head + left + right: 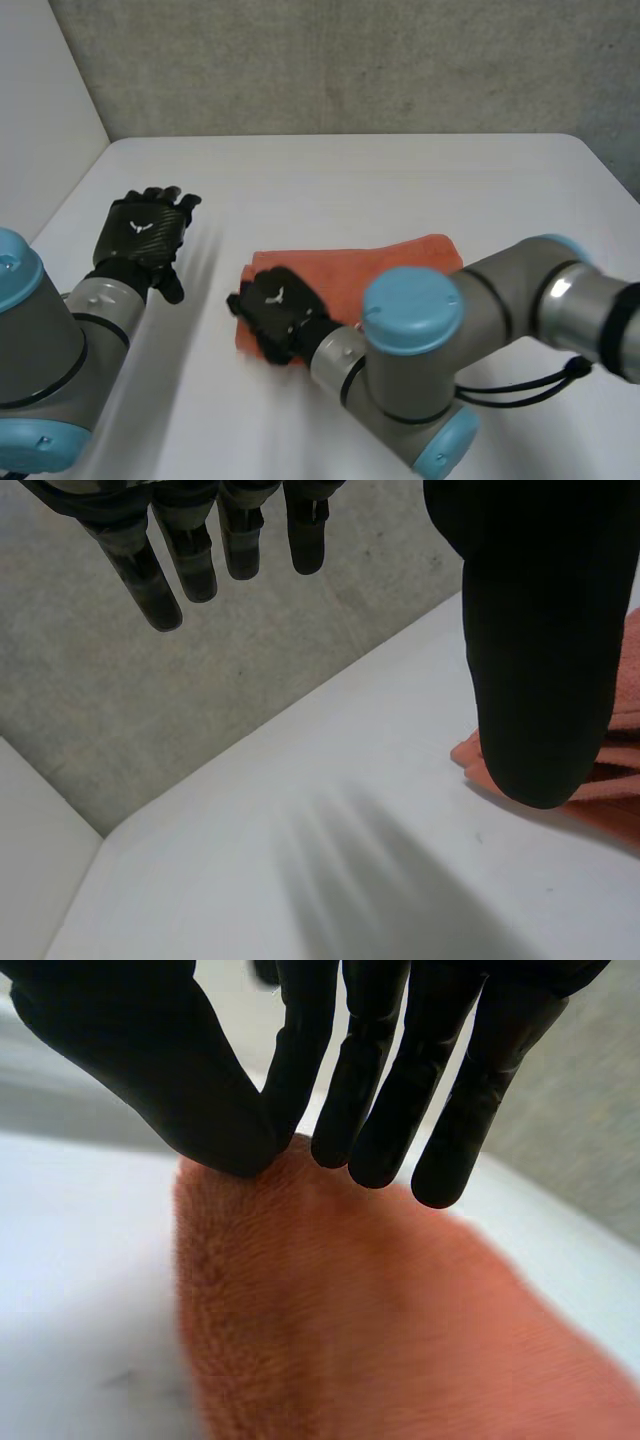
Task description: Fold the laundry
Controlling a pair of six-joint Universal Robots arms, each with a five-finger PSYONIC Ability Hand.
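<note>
Folded orange towel (390, 270) lying mid-desk (350, 180), long axis running along near edge. Right robot hand (275, 312) pressing end toward left edge, fingers nearly closed, nearer. Left robot hand (142, 235) hovering released by left edge, well apart.

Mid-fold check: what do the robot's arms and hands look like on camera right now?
The left arm and right arm are thick grey tubes with rounded joints, closed by round light-blue caps and ringed with thin black bands between segments. Each arm ends in a black hand with a textured back. The left hand and right hand each carry a small white mark on the back.
</note>
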